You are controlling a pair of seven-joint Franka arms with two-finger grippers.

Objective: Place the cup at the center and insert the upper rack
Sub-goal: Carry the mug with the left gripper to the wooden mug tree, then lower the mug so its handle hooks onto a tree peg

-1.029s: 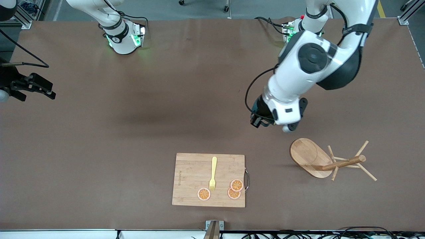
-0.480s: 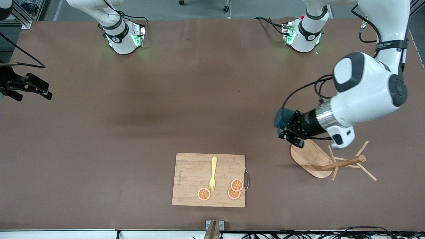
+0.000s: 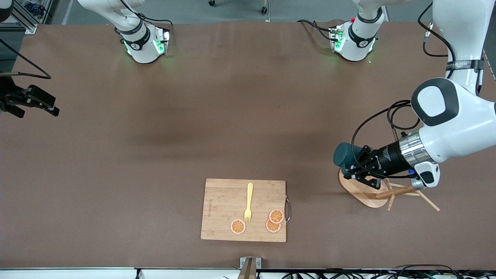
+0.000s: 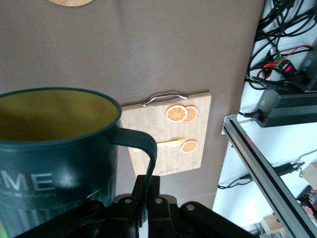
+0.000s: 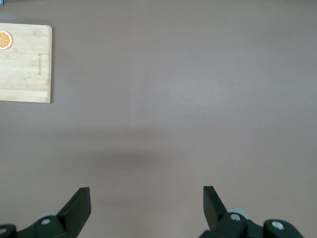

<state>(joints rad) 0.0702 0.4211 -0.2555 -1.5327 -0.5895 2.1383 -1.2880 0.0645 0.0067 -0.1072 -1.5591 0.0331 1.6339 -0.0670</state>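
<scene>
1. My left gripper (image 3: 358,167) is clamped on the cup's (image 3: 345,154) handle, carrying the cup in the air over the oval base of the upper rack (image 3: 366,187).
2. The upper rack stands upright toward my left arm's end of the table, beside the cutting board (image 3: 228,211).
3. My right gripper (image 5: 146,206) waits with fingers wide apart, holding nothing, above bare table (image 5: 188,89).

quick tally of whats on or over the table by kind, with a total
cup: 1, held by its handle in the shut left gripper over the mug tree's base
mug tree: 1, standing upright
cutting board: 1
fork: 1, on the board
orange slices: 3, on the board
total: 7
</scene>
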